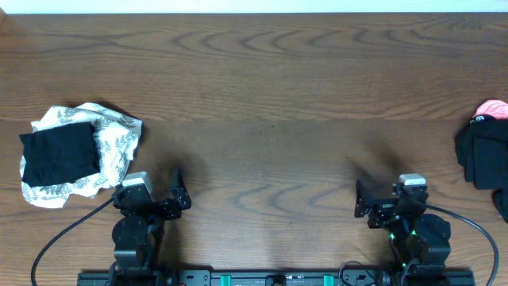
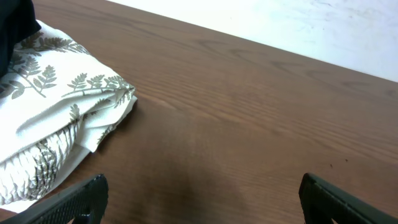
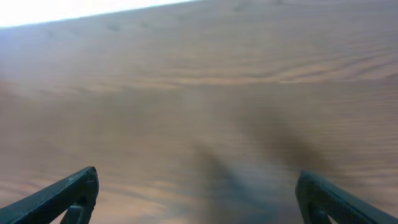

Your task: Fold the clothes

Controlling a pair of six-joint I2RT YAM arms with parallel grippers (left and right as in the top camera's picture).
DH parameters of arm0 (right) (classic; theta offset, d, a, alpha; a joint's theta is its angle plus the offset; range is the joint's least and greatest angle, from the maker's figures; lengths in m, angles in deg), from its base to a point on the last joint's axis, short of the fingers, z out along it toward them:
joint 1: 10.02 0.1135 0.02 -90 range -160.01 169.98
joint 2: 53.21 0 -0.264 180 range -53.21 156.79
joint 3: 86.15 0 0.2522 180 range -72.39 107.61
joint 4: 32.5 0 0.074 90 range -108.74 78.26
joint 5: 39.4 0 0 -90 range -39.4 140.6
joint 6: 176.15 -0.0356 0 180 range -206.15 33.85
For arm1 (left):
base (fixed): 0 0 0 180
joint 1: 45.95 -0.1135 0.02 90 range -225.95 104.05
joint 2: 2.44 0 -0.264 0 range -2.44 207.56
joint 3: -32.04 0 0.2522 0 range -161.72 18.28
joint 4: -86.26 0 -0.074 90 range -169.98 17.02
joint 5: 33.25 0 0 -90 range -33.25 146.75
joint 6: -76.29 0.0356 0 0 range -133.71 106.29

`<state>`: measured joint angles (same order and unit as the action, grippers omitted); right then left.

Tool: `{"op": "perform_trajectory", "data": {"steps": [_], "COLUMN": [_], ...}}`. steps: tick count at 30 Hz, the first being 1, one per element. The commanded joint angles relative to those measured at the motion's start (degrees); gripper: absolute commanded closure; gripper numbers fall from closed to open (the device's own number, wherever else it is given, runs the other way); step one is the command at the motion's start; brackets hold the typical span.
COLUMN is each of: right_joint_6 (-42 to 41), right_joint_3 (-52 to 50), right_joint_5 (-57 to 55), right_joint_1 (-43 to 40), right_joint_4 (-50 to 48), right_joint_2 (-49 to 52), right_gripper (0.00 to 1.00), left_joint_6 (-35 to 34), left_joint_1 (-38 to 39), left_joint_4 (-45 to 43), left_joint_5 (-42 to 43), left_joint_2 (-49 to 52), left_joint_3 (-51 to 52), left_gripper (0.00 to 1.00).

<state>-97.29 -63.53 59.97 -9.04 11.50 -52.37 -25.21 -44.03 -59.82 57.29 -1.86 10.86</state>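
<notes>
The clothes lie in two heaps. At the left, a white leaf-print piece (image 1: 111,139) carries a folded black piece (image 1: 59,155). At the right edge sits a crumpled black garment (image 1: 480,155) with a pink piece (image 1: 492,108) behind it. My left gripper (image 1: 179,192) is open near the front edge, just right of the leaf-print piece (image 2: 56,118), which fills the left of its wrist view beside the black piece (image 2: 12,25). My right gripper (image 1: 359,199) is also open, well left of the black garment. Both grippers (image 2: 202,190) (image 3: 198,183) have only bare wood between their fingers.
The brown wooden table (image 1: 262,95) stretches between the two heaps. Both arm bases stand at the front edge with cables trailing from them. A pale wall lies past the far edge.
</notes>
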Motion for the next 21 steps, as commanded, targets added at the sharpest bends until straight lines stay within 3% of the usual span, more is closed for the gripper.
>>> {"op": "perform_trajectory", "data": {"steps": [1,8,13,21], "right_joint_6": [-11.0,-8.5,-6.6,-6.6], "right_joint_3": [0.0,4.0,16.9,42.9], "right_joint_5": [5.1,5.2,-3.3,-16.3], "right_joint_1": [-0.2,-0.2,-0.2,-0.6], "right_joint_4": [-2.5,-10.7,-2.6,15.3], "right_joint_2": [-0.5,0.7,10.1,39.8], "right_gripper": [0.01,0.01,0.01,0.01], "left_joint_6": [1.2,1.2,1.2,1.2], "left_joint_1": [-0.2,-0.2,-0.2,-0.2], "left_joint_4": [0.1,0.1,0.1,0.1], "left_joint_5": [0.3,0.3,0.4,0.3], "left_joint_2": [-0.3,-0.3,-0.3,-0.3], "left_joint_3": [1.3,1.3,1.3,1.3], "left_gripper": [0.02,0.02,0.02,0.02]}}
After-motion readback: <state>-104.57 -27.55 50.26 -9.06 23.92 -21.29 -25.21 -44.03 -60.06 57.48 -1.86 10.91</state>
